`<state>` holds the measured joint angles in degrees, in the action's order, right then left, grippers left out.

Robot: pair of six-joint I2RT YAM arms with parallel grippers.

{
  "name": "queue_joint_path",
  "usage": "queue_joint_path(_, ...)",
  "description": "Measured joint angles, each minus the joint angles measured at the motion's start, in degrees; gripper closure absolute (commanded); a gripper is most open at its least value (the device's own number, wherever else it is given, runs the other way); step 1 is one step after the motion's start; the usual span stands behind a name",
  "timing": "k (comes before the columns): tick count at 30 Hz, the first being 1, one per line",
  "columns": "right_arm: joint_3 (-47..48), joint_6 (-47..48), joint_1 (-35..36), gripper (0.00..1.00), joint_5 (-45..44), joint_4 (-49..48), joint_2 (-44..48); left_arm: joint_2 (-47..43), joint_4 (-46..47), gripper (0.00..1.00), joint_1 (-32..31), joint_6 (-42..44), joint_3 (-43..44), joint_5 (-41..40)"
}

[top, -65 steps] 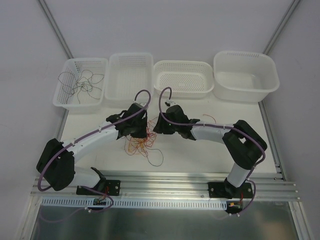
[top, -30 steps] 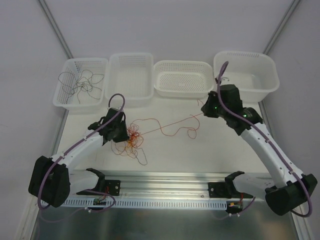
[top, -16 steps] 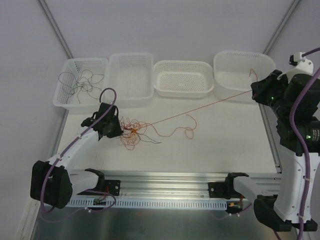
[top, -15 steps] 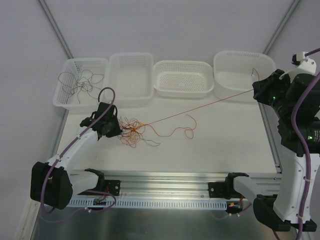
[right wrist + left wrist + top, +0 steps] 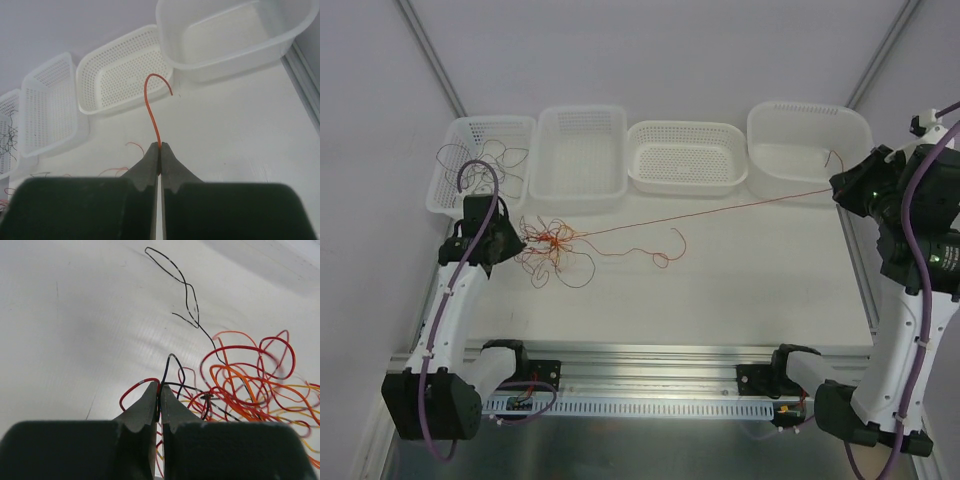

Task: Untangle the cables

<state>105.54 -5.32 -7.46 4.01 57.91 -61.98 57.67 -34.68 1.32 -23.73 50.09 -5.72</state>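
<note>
The left tool [image 5: 160,390], at nine o'clock on the desk [image 5: 740,290], is pinched shut on the tangled cables [image 5: 552,245]. The right tool [image 5: 160,148], at three o'clock, is clamped on one red cable [image 5: 720,209], stretched taut to the tangle.

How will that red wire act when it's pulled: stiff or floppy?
Probably floppy: the red wire looks straight only where stretched between the right claw and the tangle; its free tail curls. Likely very light, being hair-thin.

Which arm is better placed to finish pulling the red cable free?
Right, probably: the right gripper is shut on the red cable near the tub, taut to the tangle; the left gripper only anchors it.
</note>
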Motion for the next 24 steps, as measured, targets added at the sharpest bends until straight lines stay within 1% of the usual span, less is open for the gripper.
queue_joint_path(3, -8.9, 0.0, -0.6, 0.99, 2.1, -2.3, 1.9, -0.9, -0.4, 1.0, 0.2, 1.1, 0.3, 4.2)
queue_joint_path(5, -16.6, -0.1, 0.1, 0.98, 3.4, -3.2, 2.9, -1.0, -0.3, 1.0, -2.1, 1.6, 0.3, 7.9)
queue_joint_path(6, -20.5, -0.1, 1.4, 0.8, 3.6, -3.7, 3.1, -1.0, -0.2, 1.0, -4.8, 1.7, 0.3, 9.3)
queue_joint_path(8, -28.1, -0.5, 4.6, 0.61, 3.8, -4.6, 2.7, -0.9, 0.2, 1.0, -10.9, 1.8, 0.3, 12.1)
queue_joint_path(9, -31.3, -0.4, 6.9, 0.47, 3.7, -4.6, 2.2, -0.8, 0.5, 1.0, -14.1, 1.8, 0.3, 13.6)
queue_joint_path(10, -34.4, -0.2, 9.1, 0.42, 3.4, -4.9, 2.0, -0.7, 1.0, 1.0, -16.8, 1.7, 0.2, 15.4)
queue_joint_path(12, -38.6, 0.2, 13.9, 0.34, 3.0, -5.0, 1.8, -0.6, 1.9, 1.0, -20.6, 1.4, -0.1, 17.9)
queue_joint_path(15, -42.4, 0.5, 21.7, 0.33, 3.3, -7.0, 2.8, -0.6, 2.7, 1.0, -23.9, 0.8, -0.6, 20.3)
queue_joint_path(17, -44.3, 0.3, 26.6, 0.32, 4.1, -10.4, 4.1, -0.6, 3.2, 1.0, -26.5, 0.7, -0.8, 21.2)
queue_joint_path(19, -45.9, 0.3, 31.7, 0.32, 5.8, -14.6, 4.8, -0.7, 4.1, 1.0, -28.8, 0.7, -0.9, 22.2)
queue_joint_path(21, -47.9, 0.2, 37.0, 0.32, 7.8, -20.8, 4.1, -0.8, 5.0, 1.0, -30.0, 0.6, -1.1, 23.2)
queue_joint_path(24, -50.1, 0.6, 43.9, 0.31, 10.0, -28.8, 0.3, -0.9, 6.0, 1.0, -30.3, 0.1, -1.9, 24.0)
